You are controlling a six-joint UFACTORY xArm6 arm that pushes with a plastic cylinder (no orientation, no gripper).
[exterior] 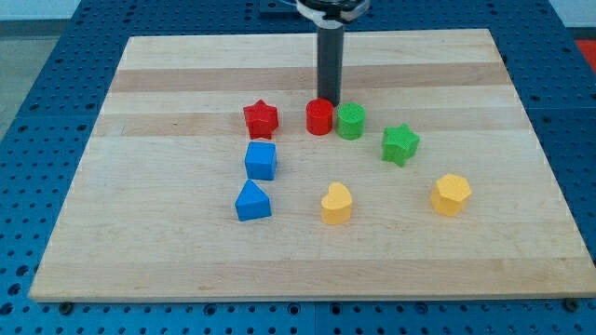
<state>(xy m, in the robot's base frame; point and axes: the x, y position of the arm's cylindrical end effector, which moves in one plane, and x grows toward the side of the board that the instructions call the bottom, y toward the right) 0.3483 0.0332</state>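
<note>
My tip comes down from the view's top and ends just behind the red cylinder, at the gap between it and the green cylinder. It looks to be touching or nearly touching the red cylinder's back edge. A red star lies to the left of the red cylinder. A green star lies to the right of the green cylinder. Below the red star sits a blue cube, and below that a blue triangular block.
A yellow heart-shaped block lies at the lower middle and a yellow hexagonal block at the lower right. All rest on a wooden board, which sits on a blue perforated table.
</note>
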